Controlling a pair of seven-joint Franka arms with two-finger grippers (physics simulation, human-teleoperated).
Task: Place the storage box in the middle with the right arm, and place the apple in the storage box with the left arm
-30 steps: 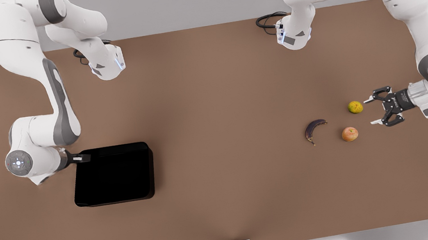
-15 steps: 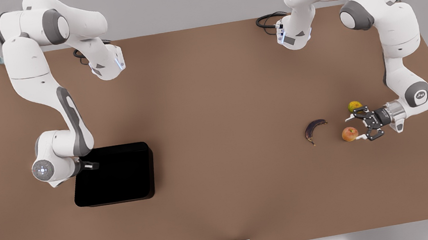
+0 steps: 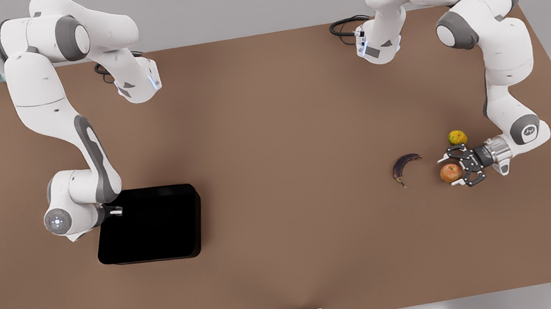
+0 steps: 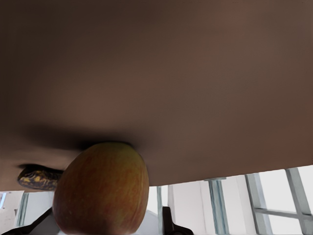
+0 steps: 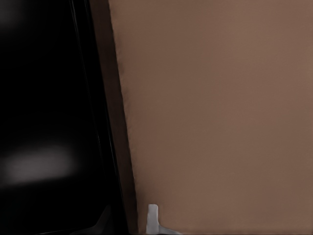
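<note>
The apple (image 3: 450, 172), yellow-orange with a red blush, lies on the brown table at the front view's right. My left gripper (image 3: 452, 172) is low over the table and open, one finger on each side of the apple. The left wrist view shows the apple (image 4: 100, 188) close up between the fingers (image 4: 168, 224), with a small gap. The black storage box (image 3: 149, 224) sits at the front view's left. My right gripper (image 3: 117, 211) is shut on its left wall. In the right wrist view, a white fingertip (image 5: 152, 218) is outside that box wall (image 5: 105, 147).
A dark purple banana (image 3: 405, 164) lies just left of the apple, and a yellow-green round fruit (image 3: 457, 137) sits just behind the left gripper. Black cables (image 3: 344, 26) lie at the table's back edge near the arm bases.
The left gripper has come down and slid left until its fingers straddle the apple. The right gripper has settled on the box wall, and the box has shifted slightly right and turned a little.
</note>
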